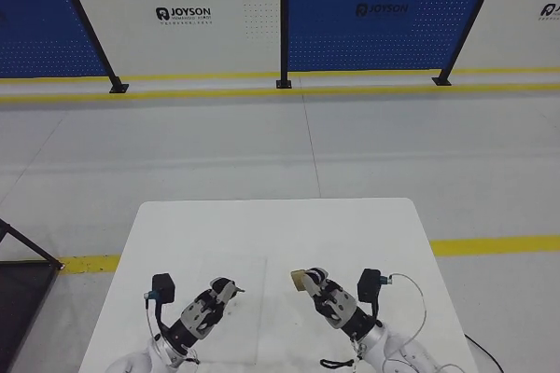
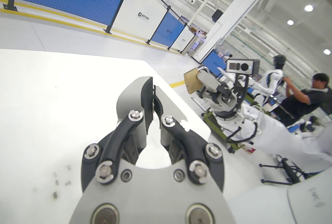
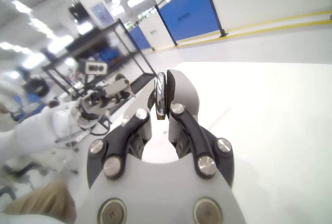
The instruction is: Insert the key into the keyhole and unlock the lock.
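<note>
The left gripper (image 2: 153, 91) is clenched on the small key (image 3: 131, 94), whose tip pokes out rightward. The right gripper (image 3: 163, 85) pinches the brass padlock (image 2: 191, 81) at its shackle end, above the near part of the white table (image 1: 261, 228) and apart from the key. This looks like the alignment step. Next, the key tip must meet the keyhole squarely; I cannot make the keyhole out.
</note>
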`<state>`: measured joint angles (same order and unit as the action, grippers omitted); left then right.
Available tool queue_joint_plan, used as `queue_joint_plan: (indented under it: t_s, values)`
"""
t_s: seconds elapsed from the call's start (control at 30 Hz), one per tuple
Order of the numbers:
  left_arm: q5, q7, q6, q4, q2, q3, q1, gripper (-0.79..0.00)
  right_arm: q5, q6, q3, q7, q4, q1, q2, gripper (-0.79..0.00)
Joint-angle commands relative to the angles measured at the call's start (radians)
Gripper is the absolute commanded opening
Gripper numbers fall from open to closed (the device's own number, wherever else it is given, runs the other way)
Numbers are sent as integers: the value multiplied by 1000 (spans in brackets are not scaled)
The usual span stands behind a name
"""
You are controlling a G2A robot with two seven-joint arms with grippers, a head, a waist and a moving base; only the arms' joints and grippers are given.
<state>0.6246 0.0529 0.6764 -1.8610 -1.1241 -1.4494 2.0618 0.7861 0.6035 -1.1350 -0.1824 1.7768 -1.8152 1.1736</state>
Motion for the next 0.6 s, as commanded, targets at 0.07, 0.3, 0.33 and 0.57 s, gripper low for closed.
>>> queue_joint_plan:
  t_s: [0.07, 0.3, 0.33, 0.57]
  values:
    - [-73, 2, -2, 4, -4, 27, -8, -785, -79, 84, -3, 8, -29, 22, -1, -785]
    - [-154, -28, 16, 10, -4, 43, -22, -785, -118, 128, -4, 41, -42, 39, -4, -785]
    - [-154, -28, 16, 10, -4, 43, -22, -785, -118, 128, -4, 41, -42, 39, -4, -785]
    - [-154, -28, 16, 10, -4, 43, -22, -785, -118, 128, -4, 41, -42, 39, -4, -785]
